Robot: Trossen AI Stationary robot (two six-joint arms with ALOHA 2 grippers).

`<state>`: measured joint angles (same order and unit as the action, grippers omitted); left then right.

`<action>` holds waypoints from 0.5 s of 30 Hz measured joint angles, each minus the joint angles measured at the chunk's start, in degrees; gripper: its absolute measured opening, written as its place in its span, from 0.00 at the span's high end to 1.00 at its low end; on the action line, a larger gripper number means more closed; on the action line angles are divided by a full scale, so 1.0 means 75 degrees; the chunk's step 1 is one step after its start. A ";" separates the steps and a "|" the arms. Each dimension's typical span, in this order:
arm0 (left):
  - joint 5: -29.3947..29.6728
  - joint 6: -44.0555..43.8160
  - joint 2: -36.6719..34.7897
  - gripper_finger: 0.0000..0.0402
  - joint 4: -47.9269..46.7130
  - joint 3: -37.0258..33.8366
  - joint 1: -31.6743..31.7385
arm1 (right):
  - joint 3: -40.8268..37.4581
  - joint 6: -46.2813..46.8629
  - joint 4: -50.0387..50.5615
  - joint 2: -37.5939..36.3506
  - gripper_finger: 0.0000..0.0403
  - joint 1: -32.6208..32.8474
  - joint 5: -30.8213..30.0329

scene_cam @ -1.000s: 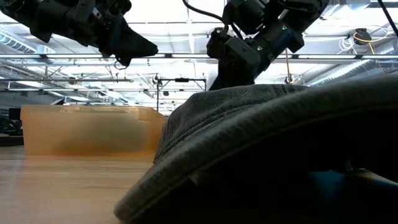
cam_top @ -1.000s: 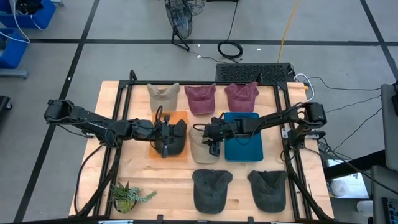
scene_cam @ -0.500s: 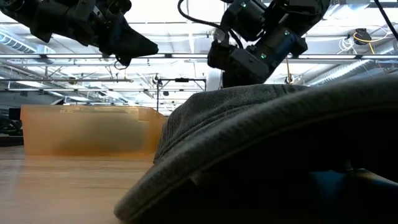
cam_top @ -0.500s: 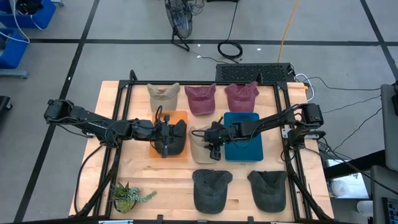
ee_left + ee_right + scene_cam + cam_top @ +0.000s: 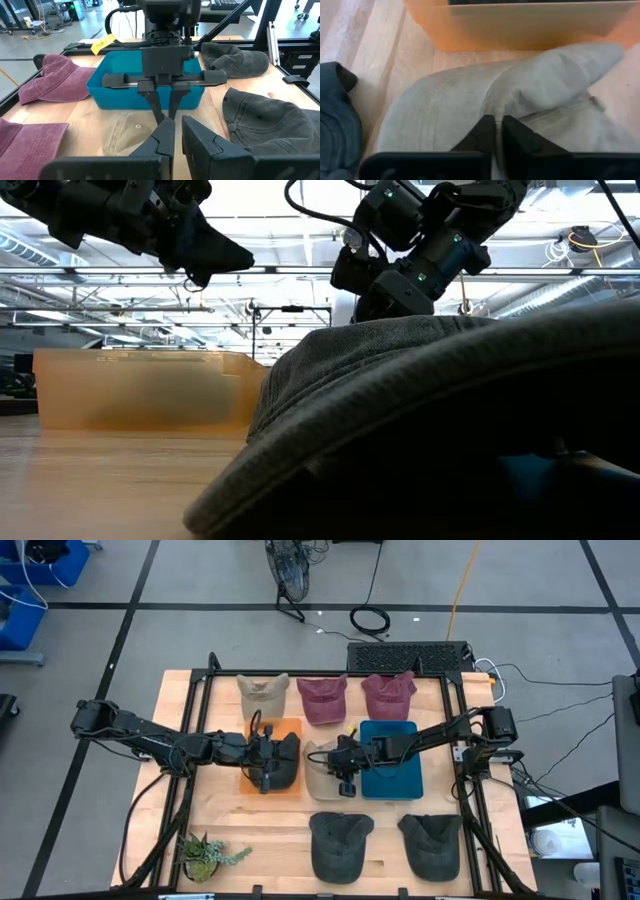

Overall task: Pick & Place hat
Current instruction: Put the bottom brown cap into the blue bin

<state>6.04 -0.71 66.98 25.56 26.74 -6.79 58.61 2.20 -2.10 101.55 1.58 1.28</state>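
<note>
Now the right gripper (image 5: 343, 778) is pressing down on the beige cotton cap (image 5: 470, 107), its fingers (image 5: 487, 135) pinched together on a fold of the crown. The cap is lying on the wooden desk (image 5: 270, 820), between the orange plastic bin (image 5: 530, 25) and the blue plastic bin (image 5: 112, 82). The left gripper (image 5: 268, 777) is hanging over the orange bin, fingers shut and empty. A straight, slow lift would probably suit best, so the thin pinch isn't slipping off.

Facing the right gripper (image 5: 164, 116), fingers pinched together over a tan hat (image 5: 125, 134); blue bin (image 5: 116, 85) behind it, maroon hat (image 5: 50, 77) near one end, grey hats (image 5: 272, 120) opposite.
</note>
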 joint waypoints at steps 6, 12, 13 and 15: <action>0.0002 -0.0003 0.0000 0.90 -0.0006 0.0000 0.0000 | -0.0003 -0.0434 0.0190 -0.0667 0.99 -0.0009 -0.0196; 0.0003 0.0000 0.0000 0.90 -0.0006 0.0000 0.0000 | 0.0000 -0.1256 0.1023 -0.2467 0.99 -0.0009 -0.0358; 0.0003 0.0000 0.0000 0.90 -0.0006 0.0000 0.0000 | 0.0000 -0.1312 0.1281 -0.2787 0.99 -0.0009 -0.0462; 0.0003 0.0000 0.0000 0.90 -0.0006 0.0000 0.0000 | 0.0000 -0.1379 0.1959 -0.3419 0.99 0.0003 -0.0694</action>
<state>6.07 -0.71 66.98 25.52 26.74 -6.79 58.61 -8.14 12.59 75.91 1.61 -3.92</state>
